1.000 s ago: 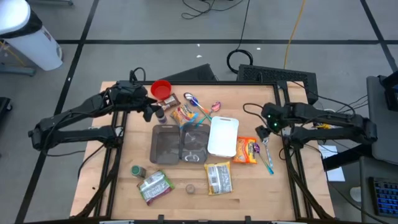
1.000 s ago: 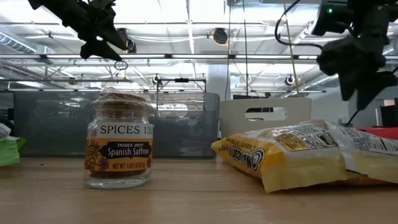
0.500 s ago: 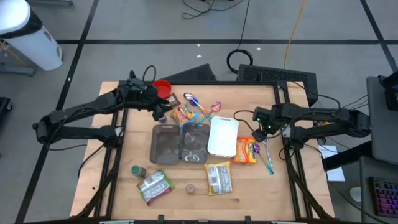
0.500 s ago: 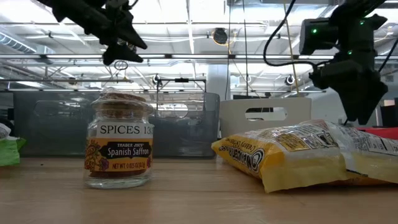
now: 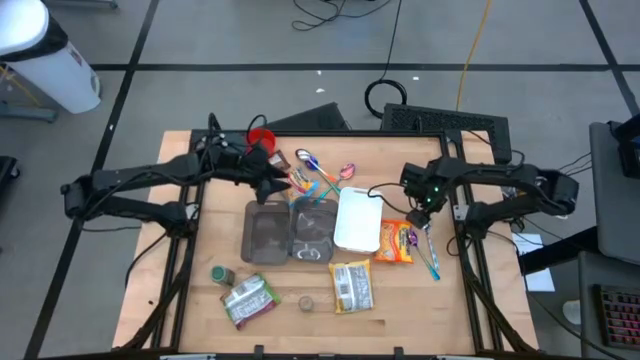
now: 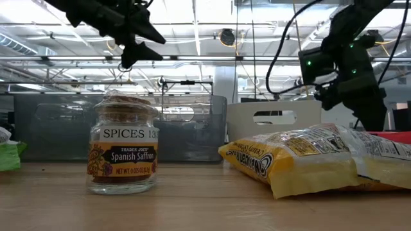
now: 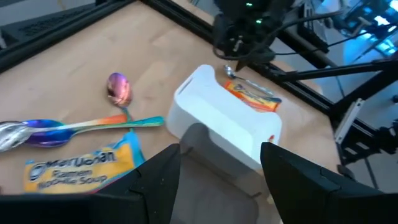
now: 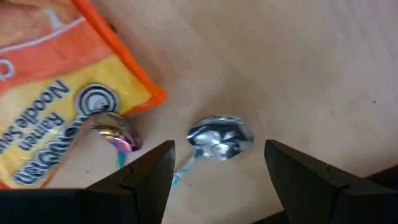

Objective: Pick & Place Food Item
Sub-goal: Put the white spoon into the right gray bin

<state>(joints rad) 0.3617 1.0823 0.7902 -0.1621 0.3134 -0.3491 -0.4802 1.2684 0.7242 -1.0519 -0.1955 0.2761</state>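
My left gripper (image 5: 272,182) is open and empty above the table's far middle, over the blue and yellow ramen soup packet (image 7: 81,169); it also shows in the low view (image 6: 142,48). A white open container (image 7: 225,124) lies ahead of it. My right gripper (image 5: 424,204) is open and empty just above the table, at the right of the white container (image 5: 358,218). Between its fingers lies the bowl of a metal spoon (image 8: 219,137), beside the orange ramen noodle packet (image 8: 56,93), which lies flat on the table.
Two grey trays (image 5: 290,232) lie mid-table, a red cup (image 5: 258,137) and coloured spoons (image 5: 320,175) at the far side. A yellow packet (image 5: 351,285), a spice jar (image 5: 305,301), a green packet (image 5: 248,298) and a small green jar (image 5: 218,274) lie near the front edge.
My left gripper has gone toward the table's right edge, from beside the red cup to over the ramen soup packet. My right gripper has gone toward the table's left edge and down, toward the spoons beside the orange packet. No object has moved.
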